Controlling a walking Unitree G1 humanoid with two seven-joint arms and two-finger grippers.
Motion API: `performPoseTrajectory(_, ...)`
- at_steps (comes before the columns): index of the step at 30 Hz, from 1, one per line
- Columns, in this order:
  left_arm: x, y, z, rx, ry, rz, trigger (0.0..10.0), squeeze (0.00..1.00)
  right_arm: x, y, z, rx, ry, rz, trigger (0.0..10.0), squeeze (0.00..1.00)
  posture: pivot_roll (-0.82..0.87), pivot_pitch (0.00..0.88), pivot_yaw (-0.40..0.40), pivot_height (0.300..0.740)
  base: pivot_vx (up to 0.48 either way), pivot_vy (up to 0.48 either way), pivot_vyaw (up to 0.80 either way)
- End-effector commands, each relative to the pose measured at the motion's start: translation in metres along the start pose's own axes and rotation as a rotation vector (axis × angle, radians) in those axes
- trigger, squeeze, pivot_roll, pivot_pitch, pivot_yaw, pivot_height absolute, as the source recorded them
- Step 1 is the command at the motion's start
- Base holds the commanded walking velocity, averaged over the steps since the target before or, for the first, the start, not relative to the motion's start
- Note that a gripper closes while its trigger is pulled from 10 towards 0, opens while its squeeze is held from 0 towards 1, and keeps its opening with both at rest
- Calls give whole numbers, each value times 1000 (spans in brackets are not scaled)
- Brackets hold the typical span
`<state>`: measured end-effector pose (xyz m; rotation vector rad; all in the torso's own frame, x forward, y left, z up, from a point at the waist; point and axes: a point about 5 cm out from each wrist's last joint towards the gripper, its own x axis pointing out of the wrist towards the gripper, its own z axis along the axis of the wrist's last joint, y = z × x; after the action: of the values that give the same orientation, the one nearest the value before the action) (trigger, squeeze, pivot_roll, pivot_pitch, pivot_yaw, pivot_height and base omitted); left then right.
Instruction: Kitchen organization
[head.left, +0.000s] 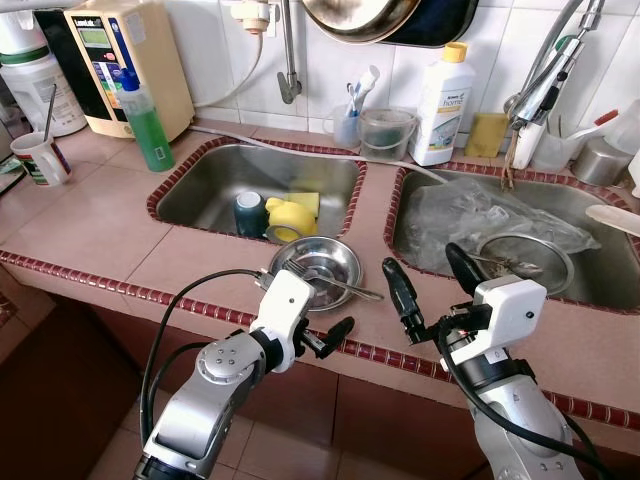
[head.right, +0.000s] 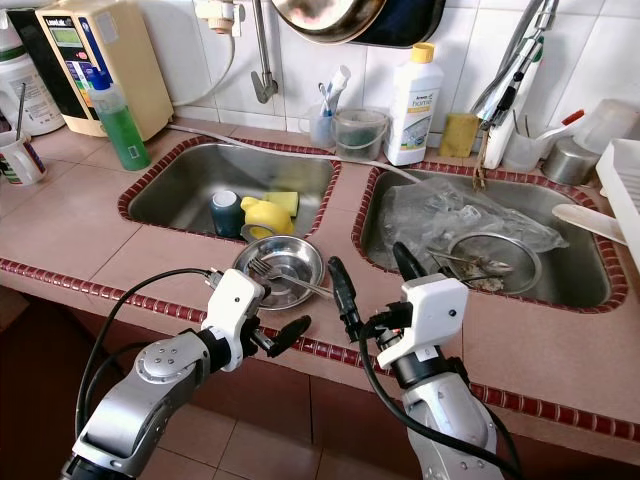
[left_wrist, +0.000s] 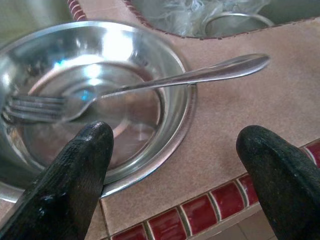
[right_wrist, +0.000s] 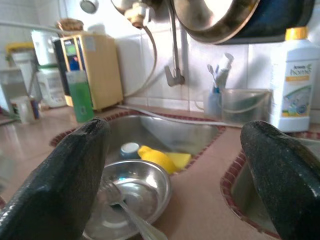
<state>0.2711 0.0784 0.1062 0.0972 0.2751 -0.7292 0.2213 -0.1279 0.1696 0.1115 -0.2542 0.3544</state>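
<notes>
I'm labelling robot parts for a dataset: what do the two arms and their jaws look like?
Both arms are silver metal with rounded joints and loose black cables. The left gripper and the right gripper each have a white boxy housing and two long, matte black fingers with rounded tips.

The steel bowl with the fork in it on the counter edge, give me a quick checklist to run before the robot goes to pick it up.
1. Left gripper open: ok, fingers spread in the left wrist view.
2. Right gripper open: ok, fingers wide apart.
3. Steel bowl free to grasp: ok, it sits upright on the counter in front of the left sink, near the red tile edge, nothing holding it.
4. Fork secure: not ok, it lies loose, tines in the bowl, handle sticking out over the rim, and may slide if tilted.
5. Left gripper lined up: ok, the near rim lies just ahead of its fingers.
6. Bowl contents besides the fork: cannot tell, reflections mask it.
</notes>
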Motion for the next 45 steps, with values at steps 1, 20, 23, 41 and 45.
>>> performPoseTrajectory(1, -1, 3, -4, 1, 28, 22, 10000, 0, 1, 3, 7, 11, -21, 14, 10000, 0, -114, 54, 56, 740, 0, 0, 0)
performPoseTrajectory(20, -4, 26, 0, 53, 41, 75, 10000, 0, 5, 8, 9, 40, -22, 19, 10000, 0, -111, 51, 71, 740, 0, 0, 0)
performPoseTrajectory(23, -3, 25, 2, 52, 28, 75, 10000, 0, 5, 8, 9, 42, -22, 16, 10000, 0, -111, 52, 71, 740, 0, 0, 0)
performPoseTrajectory(41, -4, 16, 74, 91, -366, 34, 10000, 0, 8, 12, 6, 52, -14, 46, 10000, 0, -101, 56, 67, 740, 0, 0, 0)
performPoseTrajectory(45, -6, 13, 79, 84, -399, 24, 10000, 0, 6, 14, 2, 53, 6, 61, 10000, 0, -101, 54, 70, 740, 0, 0, 0)
